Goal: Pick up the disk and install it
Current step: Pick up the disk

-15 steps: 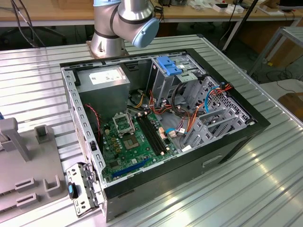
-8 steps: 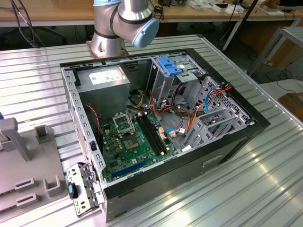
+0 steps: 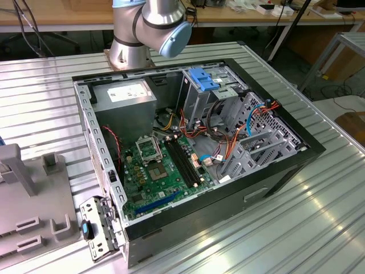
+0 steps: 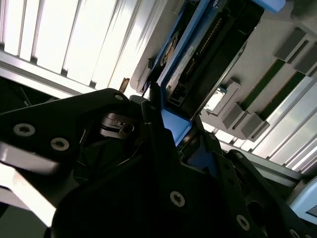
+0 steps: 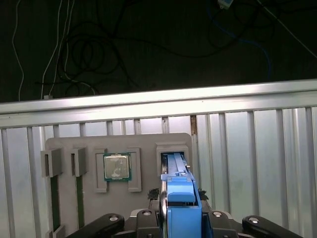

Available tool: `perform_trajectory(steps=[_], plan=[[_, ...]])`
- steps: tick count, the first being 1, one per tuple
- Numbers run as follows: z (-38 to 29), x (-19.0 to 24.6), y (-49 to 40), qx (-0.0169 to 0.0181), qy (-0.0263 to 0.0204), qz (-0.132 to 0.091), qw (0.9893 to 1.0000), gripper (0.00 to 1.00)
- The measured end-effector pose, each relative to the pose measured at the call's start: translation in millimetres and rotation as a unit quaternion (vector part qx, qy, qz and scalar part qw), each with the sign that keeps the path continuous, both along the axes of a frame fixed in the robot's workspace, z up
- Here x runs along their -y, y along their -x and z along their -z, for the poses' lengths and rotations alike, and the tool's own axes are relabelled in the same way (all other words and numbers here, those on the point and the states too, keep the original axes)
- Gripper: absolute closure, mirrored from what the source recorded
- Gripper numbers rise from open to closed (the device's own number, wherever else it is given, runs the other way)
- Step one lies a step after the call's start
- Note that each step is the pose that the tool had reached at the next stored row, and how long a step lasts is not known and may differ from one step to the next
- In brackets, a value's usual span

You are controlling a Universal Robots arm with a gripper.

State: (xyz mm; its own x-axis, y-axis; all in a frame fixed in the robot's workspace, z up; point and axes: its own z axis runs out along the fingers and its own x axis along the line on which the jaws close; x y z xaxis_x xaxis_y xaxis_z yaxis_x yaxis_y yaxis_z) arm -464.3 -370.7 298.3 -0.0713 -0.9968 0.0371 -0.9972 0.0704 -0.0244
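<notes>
**Pincer grips the disk at the tray**

In the first wrist view the pincer [image 5: 181,214] is closed on the disk [image 5: 179,191], its black fingers pressing on the blue rails from both sides. The disk stands on edge. Its far end reaches into the end slot of the grey tray [image 5: 143,144]; I cannot tell whether it rests in that slot or hangs just clear of it.

On the tray, in the pocket beside the disk's slot, a processor [image 5: 117,166] lies flat. Past it, two green memory sticks [image 5: 54,198] stand on edge in narrow slots at the tray's other end.

In the second wrist view the disk's dark body runs away from the pincer between its blue rails, with the tray's grey holders close beside it.

The tray lies on a slatted metal table [image 3: 285,234]. In the exterior view an open computer case [image 3: 274,171] lies on the table just beside the tray, on the exterior view's right. The arm [image 3: 151,28] rises behind the case, toward its left end.
</notes>
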Motion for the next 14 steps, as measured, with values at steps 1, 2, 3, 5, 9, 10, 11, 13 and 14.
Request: perform_trajectory(steps=[1, 2, 3, 5, 9, 10, 11, 13, 14], plan=[[0.0, 0.0, 0.0, 0.0000, 0.0000, 0.000, 1.0000, 0.62], [0.0, 0.0, 0.0, 0.0000, 0.0000, 0.000, 1.0000, 0.62], [0.1, 0.0, 0.0, 0.0000, 0.0000, -0.003, 1.0000, 0.62], [0.1, 0.0, 0.0, 0.0001, 0.0000, -0.013, 0.9999, 0.62], [0.1, 0.0, 0.0, 0.0000, 0.0000, -0.039, 0.9992, 0.62], [0.1, 0.0, 0.0, 0.0000, 0.0000, -0.041, 0.9992, 0.62], [0.1, 0.0, 0.0, 0.0000, 0.0000, -0.044, 0.9991, 0.62], [0.1, 0.0, 0.0, 0.0000, 0.0000, -0.046, 0.9989, 0.62], [0.1, 0.0, 0.0, 0.0000, 0.0000, -0.048, 0.9988, 0.62]])
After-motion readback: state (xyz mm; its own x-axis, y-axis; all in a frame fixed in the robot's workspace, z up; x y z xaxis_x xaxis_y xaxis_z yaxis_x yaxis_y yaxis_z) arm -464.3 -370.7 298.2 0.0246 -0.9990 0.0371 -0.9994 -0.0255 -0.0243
